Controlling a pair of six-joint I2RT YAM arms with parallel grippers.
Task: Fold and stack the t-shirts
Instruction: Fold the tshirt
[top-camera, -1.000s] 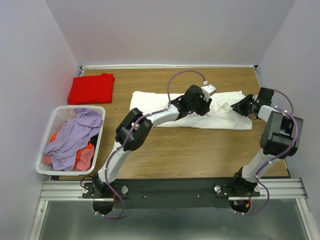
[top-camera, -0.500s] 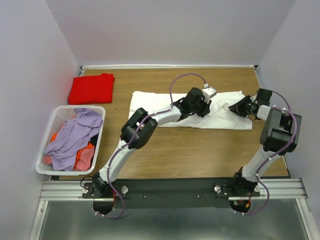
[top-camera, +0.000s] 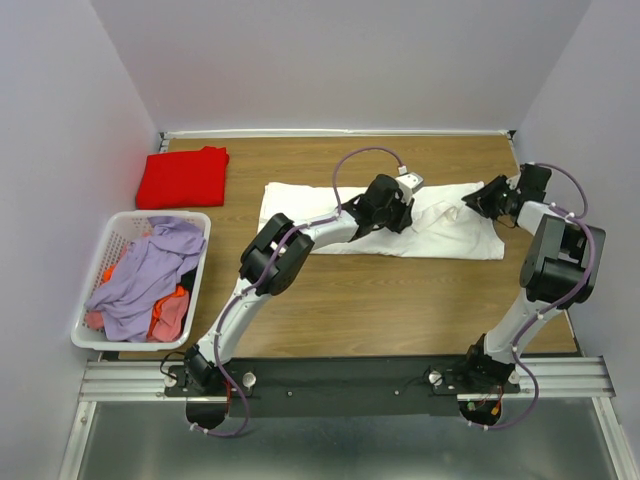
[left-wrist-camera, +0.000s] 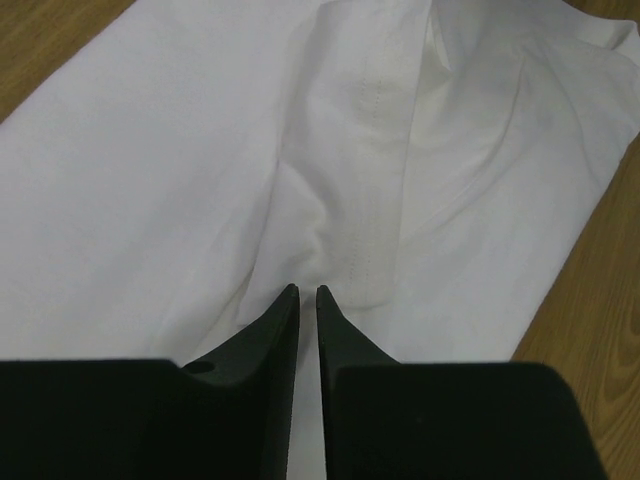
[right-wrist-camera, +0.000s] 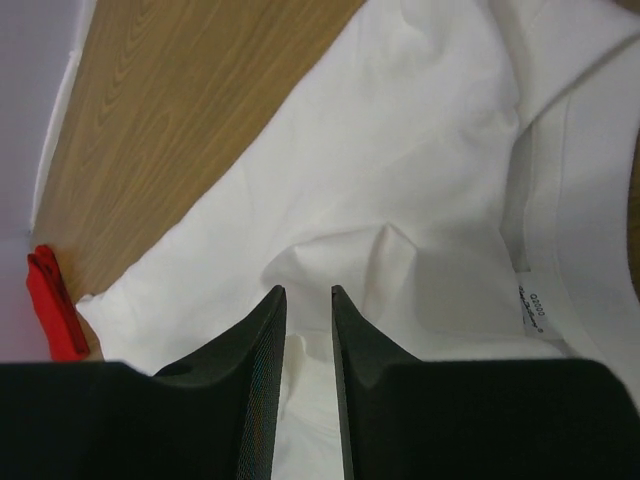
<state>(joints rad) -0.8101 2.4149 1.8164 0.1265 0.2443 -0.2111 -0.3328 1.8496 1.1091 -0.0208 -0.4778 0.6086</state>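
The white t-shirt (top-camera: 310, 215) lies as a long folded band across the back middle of the table. My left gripper (top-camera: 405, 208) is low over its right half. In the left wrist view the jaws (left-wrist-camera: 305, 290) are pinched on a ridge of the white cloth (left-wrist-camera: 150, 180). My right gripper (top-camera: 472, 203) is at the shirt's right end, near the collar. In the right wrist view its jaws are part open above the white cloth (right-wrist-camera: 400, 170). The red t-shirt (top-camera: 183, 177) lies folded at the back left corner, with its edge in the right wrist view (right-wrist-camera: 45, 290).
A white slatted laundry basket (top-camera: 100, 250) stands at the left edge with purple and orange clothes in it. Purple walls close the table on three sides. Bare wood shows in front of the white shirt (top-camera: 400, 300).
My right gripper has moved slightly toward the back, and the shirt's right end lies about where it was. My left gripper has moved down.
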